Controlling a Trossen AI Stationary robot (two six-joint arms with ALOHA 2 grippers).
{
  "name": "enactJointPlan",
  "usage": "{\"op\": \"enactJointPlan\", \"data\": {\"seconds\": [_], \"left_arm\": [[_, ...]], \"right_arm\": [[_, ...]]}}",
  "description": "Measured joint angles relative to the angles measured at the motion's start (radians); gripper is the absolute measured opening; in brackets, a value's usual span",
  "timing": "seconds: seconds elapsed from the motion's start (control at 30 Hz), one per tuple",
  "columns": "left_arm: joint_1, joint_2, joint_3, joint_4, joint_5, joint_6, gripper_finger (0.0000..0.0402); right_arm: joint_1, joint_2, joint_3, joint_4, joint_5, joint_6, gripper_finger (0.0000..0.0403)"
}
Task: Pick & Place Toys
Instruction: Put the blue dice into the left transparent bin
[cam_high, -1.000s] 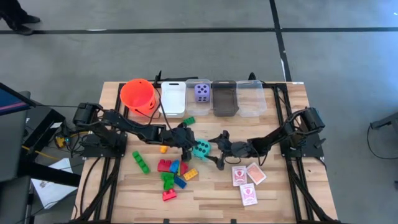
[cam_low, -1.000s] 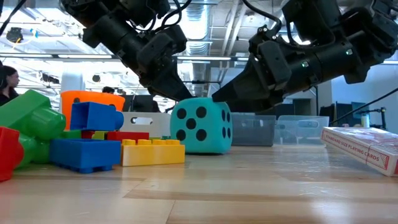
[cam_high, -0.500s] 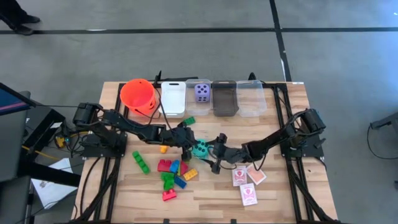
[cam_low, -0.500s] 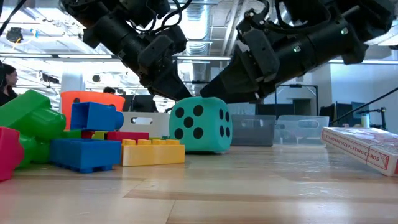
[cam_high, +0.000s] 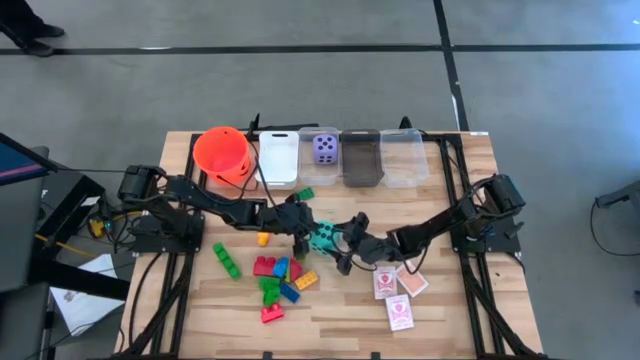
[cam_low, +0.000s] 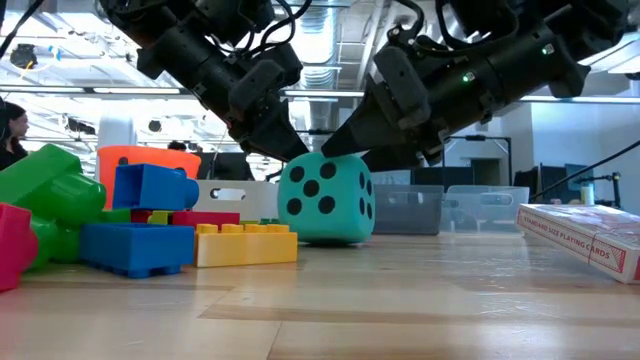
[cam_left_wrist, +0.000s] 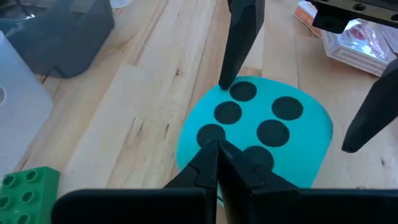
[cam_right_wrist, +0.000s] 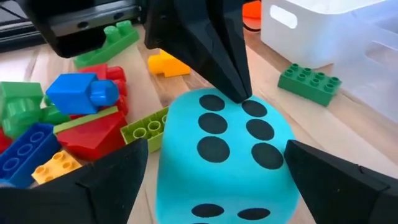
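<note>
The teal dotted die (cam_high: 322, 238) (cam_low: 326, 200) is tipped onto an edge on the wooden table near the middle. My left gripper (cam_high: 305, 232) (cam_left_wrist: 214, 155) is shut, and its tip slants down onto the die's top from the table's left. My right gripper (cam_high: 336, 245) (cam_right_wrist: 217, 149) comes in from the right and is open. Its fingers (cam_right_wrist: 118, 168) stand on either side of the die, and I cannot tell whether they touch it. Red, blue, green and yellow bricks (cam_high: 276, 278) lie in a heap at the front left. Playing cards (cam_high: 398, 290) lie at the front right. My left gripper sets its shut fingertips (cam_right_wrist: 239, 90) on the die's top face, near that face's left edge (cam_left_wrist: 211, 134). The fingers slant down from the table's left. The die is tilted on the table.
Along the far edge stand an orange bucket (cam_high: 222, 155), a white bin (cam_high: 278, 158), a clear bin holding a purple die (cam_high: 324, 149), a dark bin (cam_high: 361, 158) and a clear bin (cam_high: 404, 158). A green brick (cam_high: 303, 194) and a yellow one (cam_high: 263, 239) lie apart.
My right gripper has barely moved but has turned at the wrist. Its open fingers still stand around the die. My left gripper has stayed with its shut tip on the die.
</note>
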Motion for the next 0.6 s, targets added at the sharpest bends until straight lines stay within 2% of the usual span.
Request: {"op": "enactJointPlan", "data": {"seconds": [0.37, 0.6], "left_arm": [[-0.002, -0.001, -0.002, -0.009, 0.007, 0.0, 0.0002], [-0.002, -0.001, -0.002, -0.007, 0.003, 0.001, 0.0002]], "right_arm": [[0.035, 0.006, -0.006, -0.031, 0.128, -0.034, 0.0374], [0.032, 0.006, -0.005, -0.034, 0.114, -0.057, 0.0374]]}}
